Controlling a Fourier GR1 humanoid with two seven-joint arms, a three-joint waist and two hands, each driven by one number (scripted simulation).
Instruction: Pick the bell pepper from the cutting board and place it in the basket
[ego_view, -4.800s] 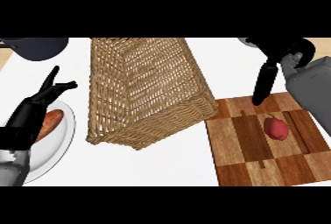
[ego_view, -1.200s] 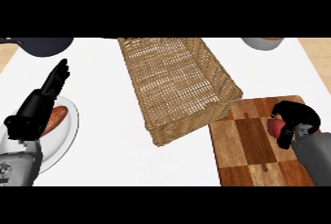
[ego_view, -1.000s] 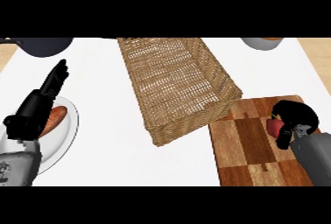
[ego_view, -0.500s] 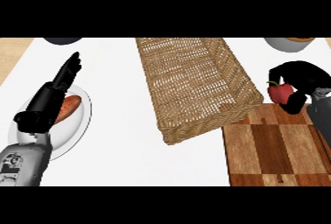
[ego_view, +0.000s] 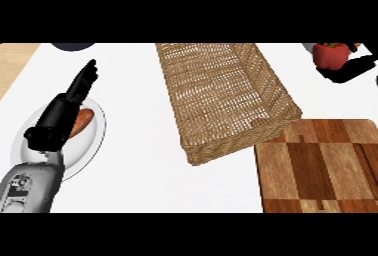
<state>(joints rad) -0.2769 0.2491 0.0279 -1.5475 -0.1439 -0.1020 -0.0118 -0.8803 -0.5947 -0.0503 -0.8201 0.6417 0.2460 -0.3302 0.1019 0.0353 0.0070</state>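
A red bell pepper with a green stem hangs in the air at the upper right, held by my right hand, whose black fingers curl round it from below and the right. It is to the right of the long woven basket, beyond the basket's right rim. The wooden cutting board lies at the lower right with nothing on it. My left hand rests open at the left, fingers pointing up, over a white plate.
The white plate at the left holds an orange-red sausage-like food. A dark bowl shows at the top left edge. Bare white counter lies between plate and basket and in front of the basket.
My right hand has lifted the bell pepper off the cutting board and carried it up and away to the upper right. The view shifted; the left hand stays resting.
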